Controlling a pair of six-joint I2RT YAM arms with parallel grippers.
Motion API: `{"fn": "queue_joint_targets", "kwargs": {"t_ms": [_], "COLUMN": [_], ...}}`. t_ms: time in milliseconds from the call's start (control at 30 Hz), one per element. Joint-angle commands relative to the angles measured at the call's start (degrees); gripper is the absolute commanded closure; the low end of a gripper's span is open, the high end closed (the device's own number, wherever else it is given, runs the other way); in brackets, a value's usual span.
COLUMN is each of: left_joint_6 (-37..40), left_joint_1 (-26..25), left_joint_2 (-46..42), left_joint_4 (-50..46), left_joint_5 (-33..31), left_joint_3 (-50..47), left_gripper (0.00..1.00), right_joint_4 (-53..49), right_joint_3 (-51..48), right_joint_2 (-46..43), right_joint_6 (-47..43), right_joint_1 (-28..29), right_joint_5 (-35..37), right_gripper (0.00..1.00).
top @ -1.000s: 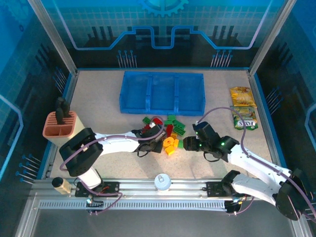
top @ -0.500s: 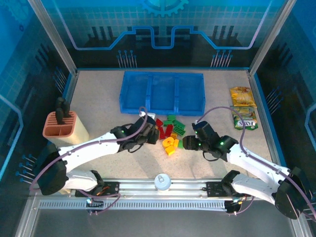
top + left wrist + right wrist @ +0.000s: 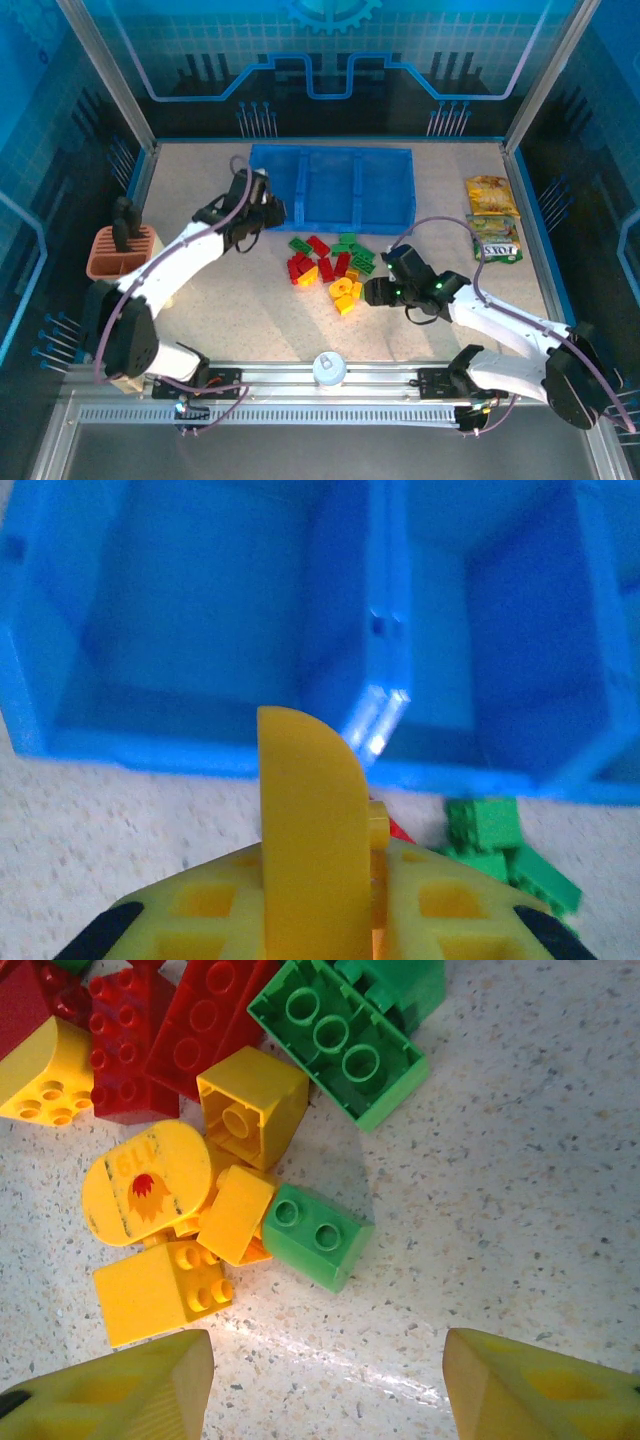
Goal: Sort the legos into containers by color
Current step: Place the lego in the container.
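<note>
Left wrist view: left gripper (image 3: 322,880) clenched a smooth, round-topped yellow brick (image 3: 305,780) before the translucent blue tray (image 3: 200,630); right gripper (image 3: 325,1350) gaped above a studded green brick (image 3: 318,1235).

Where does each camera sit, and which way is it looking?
Top external: fixed above and behind the arms, looking down at the table; left arm and right arm show.
Left wrist: on the left arm, facing the blue tray; left fingers, shut, at the bottom.
Right wrist: on the right arm, looking down on the legos; right fingers, apart, in the bottom corners.
Shared: top and right wrist see the legos; top and left wrist, the blue tray.
</note>
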Motion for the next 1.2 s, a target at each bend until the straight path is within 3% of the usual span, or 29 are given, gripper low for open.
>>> {"fn": "queue_joint_targets", "kwargs": {"t_ms": [0, 367, 800, 900, 1033, 1167], "left_joint_6": [2.7, 5.9, 4.4, 4.1, 3.5, 3.0], "left_joint_1": [3.0, 7.0, 7.1, 7.1, 7.1, 7.1], "left_joint_2": [7.1, 25.9, 28.7, 28.5, 25.9, 20.2], "left_joint_4": [-1.6, -9.1, -8.2, -8.7, -9.1, -8.2], "left_joint_5": [2.8, 2.7, 3.7, 3.3, 4.2, 5.6], "left_joint_3": [6.4, 24.0, 22.6, 22.7, 22.5, 21.7], "left_gripper": [0.86, 0.85, 0.81, 0.71, 0.35, 0.29], "right_joint_4": [0.6, -1.6, -0.7, -0.5, -0.8, -1.8], "right_joint_3": [1.3, 0.0, 0.4, 0.4, 0.6, 1.2], "right_joint_2": [0.5, -2.9, -1.6, -1.5, -1.5, -1.8], "right_joint_6": [-0.7, -0.6, -0.5, -0.4, -0.4, -0.6], "right_joint_1": [1.1, 1.4, 1.3, 1.3, 1.3, 1.4], "right_joint_5": [-1.5, 0.0, -0.6, -0.8, -0.9, -0.5], "right_gripper": [0.36, 0.36, 0.36, 0.36, 0.36, 0.34]}}
